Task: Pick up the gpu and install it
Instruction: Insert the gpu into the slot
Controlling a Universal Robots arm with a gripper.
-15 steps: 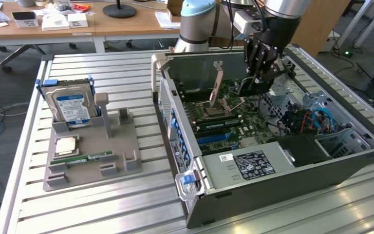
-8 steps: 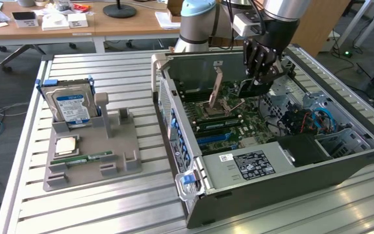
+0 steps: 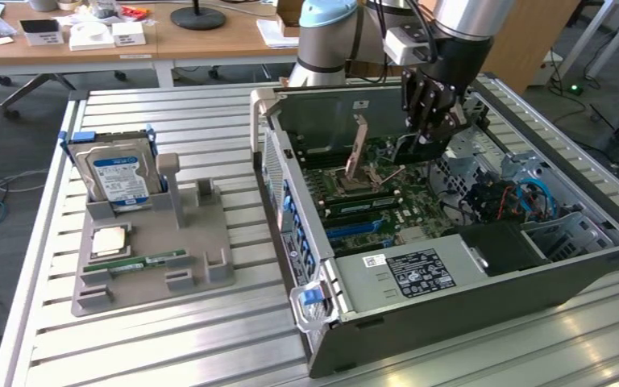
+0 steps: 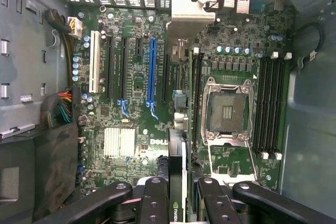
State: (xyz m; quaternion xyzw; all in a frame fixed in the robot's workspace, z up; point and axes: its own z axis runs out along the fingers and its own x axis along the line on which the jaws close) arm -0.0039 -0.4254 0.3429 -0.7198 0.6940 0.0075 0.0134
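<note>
Fingers (image 4: 153, 200) pinched gpu (image 4: 177, 182) edge-on over motherboard (image 4: 134, 85); judged light, stiff, fragile, best held by its bare edge.

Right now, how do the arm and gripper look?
The arm is a silvery tube with a pale blue joint cover. A white box and black cables sit by its black wrist. The gripper is black, its linked fingers studded with round bolts.

Edge-on and cropped
The thin dark gpu card (image 4: 177, 177) with pale metal bracket shows edge-on (face unseen); its near end and the fingers (image 4: 152, 198) of the black metal gripper (image 4: 178, 200) are cut off by the picture's edge.
</note>
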